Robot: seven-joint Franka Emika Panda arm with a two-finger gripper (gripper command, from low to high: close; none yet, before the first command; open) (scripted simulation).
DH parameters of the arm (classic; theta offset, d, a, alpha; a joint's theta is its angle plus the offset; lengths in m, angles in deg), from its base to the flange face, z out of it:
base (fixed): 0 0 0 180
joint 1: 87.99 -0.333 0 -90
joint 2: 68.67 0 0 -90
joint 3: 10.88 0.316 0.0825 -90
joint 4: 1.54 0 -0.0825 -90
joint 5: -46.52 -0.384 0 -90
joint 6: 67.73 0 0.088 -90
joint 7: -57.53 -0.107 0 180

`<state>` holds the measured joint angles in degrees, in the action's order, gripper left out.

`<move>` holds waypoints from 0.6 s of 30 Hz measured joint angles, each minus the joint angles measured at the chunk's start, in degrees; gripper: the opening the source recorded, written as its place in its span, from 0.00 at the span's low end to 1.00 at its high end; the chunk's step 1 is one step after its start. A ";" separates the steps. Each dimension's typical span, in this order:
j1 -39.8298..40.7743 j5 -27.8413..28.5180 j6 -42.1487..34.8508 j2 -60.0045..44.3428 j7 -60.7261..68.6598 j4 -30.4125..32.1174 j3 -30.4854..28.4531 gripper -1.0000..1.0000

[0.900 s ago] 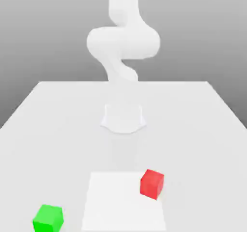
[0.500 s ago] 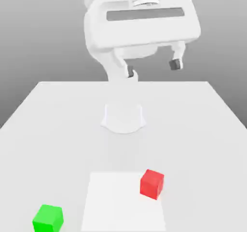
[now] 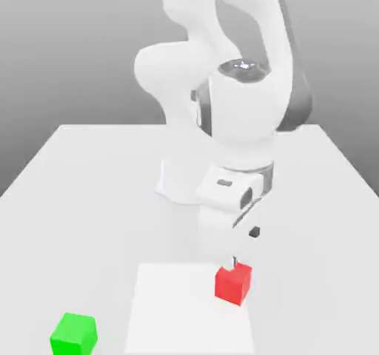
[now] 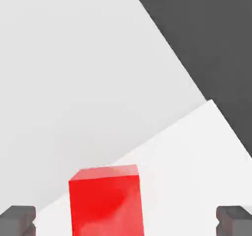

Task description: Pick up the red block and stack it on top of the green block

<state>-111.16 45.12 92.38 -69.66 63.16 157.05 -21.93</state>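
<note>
The red block, a small plain cube with slightly shiny faces, sits on the counter at the edge of a white square patch, over that patch's far corner on the exterior view's right. It is turned at an angle to the patch's sides. In the hand view one broad face of it is seen, with a paler, narrow face along one edge.

The jaws stand wide apart, as far as they go, with nothing held between them. In the hand view a dark pad shows on either side of the red block, with a gap between each pad and the cube; the block lies nearer one pad than the other. In the exterior view one fingertip appears right at the block's upper edge, and whether it touches cannot be told; the other dark tip is higher up, toward the exterior view's right.

Above the jaws, the white hand is tilted, and the white robot arm bends up and back to its base on the far part of the counter.

The green block, a cube much like the red one, rests on the counter near the exterior view's lower left corner, off the white patch and well apart from the red block. Behind the counter is a plain grey background.
</note>
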 joint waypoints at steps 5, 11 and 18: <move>0.39 -1.94 4.33 -5.05 2.15 -0.75 0.82 0.50; 3.44 -6.16 10.13 -12.04 5.17 -1.52 4.86 0.50; 4.62 -6.73 11.39 -13.72 5.48 -1.62 6.20 0.00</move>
<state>-106.54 38.39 103.77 -83.38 68.64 155.43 -15.73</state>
